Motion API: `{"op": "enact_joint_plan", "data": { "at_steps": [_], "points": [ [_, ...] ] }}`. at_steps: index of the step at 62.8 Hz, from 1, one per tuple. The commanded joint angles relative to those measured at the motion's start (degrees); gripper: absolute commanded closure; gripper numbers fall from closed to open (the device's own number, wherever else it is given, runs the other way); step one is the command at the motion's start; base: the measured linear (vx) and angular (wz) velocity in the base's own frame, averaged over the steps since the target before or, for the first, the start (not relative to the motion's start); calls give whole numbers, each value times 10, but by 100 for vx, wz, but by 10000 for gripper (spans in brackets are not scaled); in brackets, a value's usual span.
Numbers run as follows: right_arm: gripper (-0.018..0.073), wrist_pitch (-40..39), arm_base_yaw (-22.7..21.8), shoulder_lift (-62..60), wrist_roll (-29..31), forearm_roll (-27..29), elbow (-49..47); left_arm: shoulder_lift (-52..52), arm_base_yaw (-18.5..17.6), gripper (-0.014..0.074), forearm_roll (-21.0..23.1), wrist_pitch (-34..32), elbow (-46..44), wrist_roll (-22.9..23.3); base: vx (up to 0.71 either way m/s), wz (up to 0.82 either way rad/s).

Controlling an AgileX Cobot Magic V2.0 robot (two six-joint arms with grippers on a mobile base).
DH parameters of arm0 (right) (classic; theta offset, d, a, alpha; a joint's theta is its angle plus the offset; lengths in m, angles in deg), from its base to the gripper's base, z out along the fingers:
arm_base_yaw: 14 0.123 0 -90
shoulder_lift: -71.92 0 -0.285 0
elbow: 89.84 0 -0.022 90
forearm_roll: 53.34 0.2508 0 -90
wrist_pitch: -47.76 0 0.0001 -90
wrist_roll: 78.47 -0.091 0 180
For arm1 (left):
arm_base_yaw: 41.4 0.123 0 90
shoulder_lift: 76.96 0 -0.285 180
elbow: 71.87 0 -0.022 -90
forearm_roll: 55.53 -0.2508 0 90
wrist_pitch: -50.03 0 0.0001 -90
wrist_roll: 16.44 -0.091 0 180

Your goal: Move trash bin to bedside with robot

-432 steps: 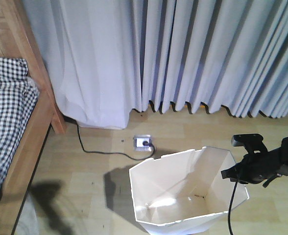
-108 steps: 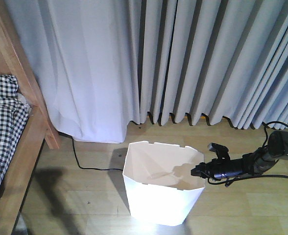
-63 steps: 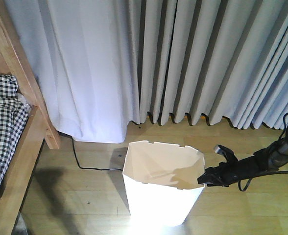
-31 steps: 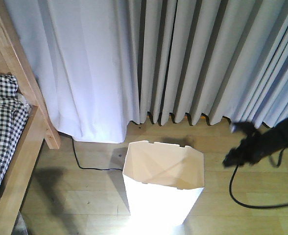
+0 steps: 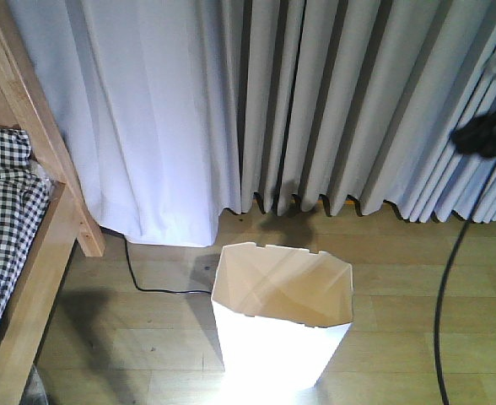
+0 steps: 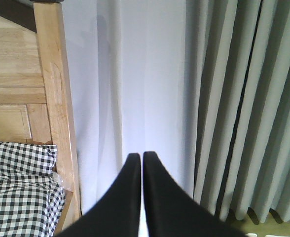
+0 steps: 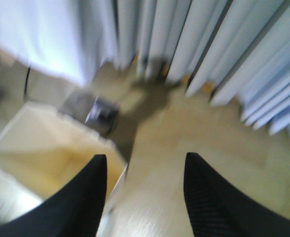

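Cable (image 5: 440, 333) is the nearest hazard: the black lead hangs down from the right gripper (image 5: 487, 135) to the floor, right of the trash bin (image 5: 282, 325). If that arm swings toward the bin, the slack could catch its notched rim and tip it.

The trash bin stands upright on the wooden floor in front of the curtain (image 5: 256, 101), well apart from the bed frame (image 5: 50, 198) to its left, so by my reading it sits short of the bedside. The right gripper (image 7: 144, 190) is raised above and to the right of the bin, its fingers spread with nothing between them. The wrist view is blurred, so a hurried re-grasp could miss the rim.

The left gripper (image 6: 138, 163) has its fingers pressed together, empty, aimed at the curtain beside the bed post (image 6: 56, 113). A second cord (image 5: 151, 283) lies on the floor left of the bin; pushing the bin toward the bed could drag it.
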Motion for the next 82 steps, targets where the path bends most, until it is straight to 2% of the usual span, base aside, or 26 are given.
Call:
{"op": "enact_joint_plan", "data": {
  "at_steps": [1,20,34,52,65,74,77,82],
  "points": [
    [218,2,-3,-94,-25,2,-11,6,-3,602,2,-45,16,5,0,0],
    [218,41,-3,-318,-156,-78,-9,6,-3,602,2,-45,16,5,0,0],
    [218,14,-2,-449,-236,-89,18,6,-3,602,2,-45,16,5,0,0],
    [218,-132,93,-640,-240,-111,259,6,-3,602,2,-45,16,5,0,0],
    [218,-241,97,-802,-242,-110,437,6,-3,602,2,-45,16,5,0,0],
    [223,-263,97,-850,-243,-105,485,6,-3,602,2,-45,16,5,0,0],
    [248,-263,97,-851,-243,-103,487,6,-3,602,2,-45,16,5,0,0],
    [358,-256,97,-846,-243,-95,487,6,-3,602,2,-45,16,5,0,0]
  ]
}}
